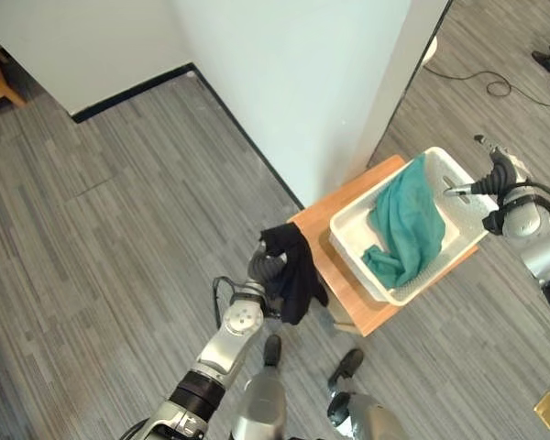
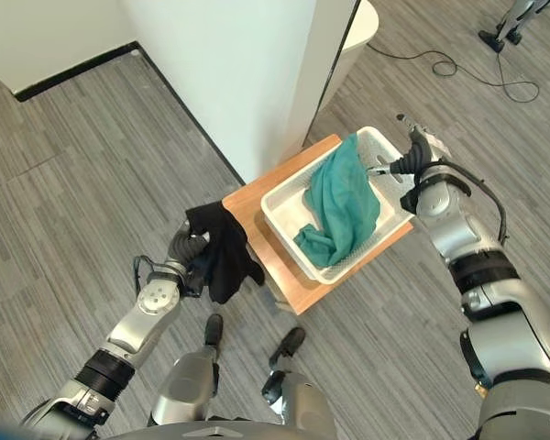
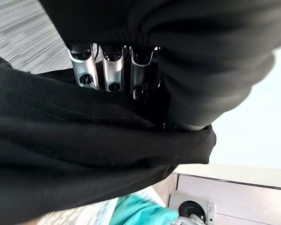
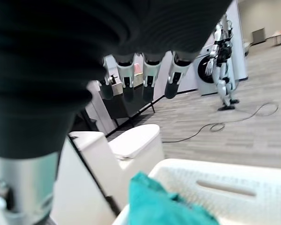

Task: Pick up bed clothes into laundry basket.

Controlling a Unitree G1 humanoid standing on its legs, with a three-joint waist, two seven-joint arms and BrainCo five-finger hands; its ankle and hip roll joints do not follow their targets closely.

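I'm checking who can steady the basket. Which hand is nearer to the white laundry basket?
The right hand: it hovers at the white laundry basket's far rim. The left hand is off the near side of the wooden stand, fingers curled round a black garment.

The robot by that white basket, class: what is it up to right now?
It is gathering laundry. Its left hand is curled round a black garment, held up beside the wooden stand, not yet over the white laundry basket. A teal cloth already lies in the basket. The right hand hovers at the basket's far end, holding nothing.
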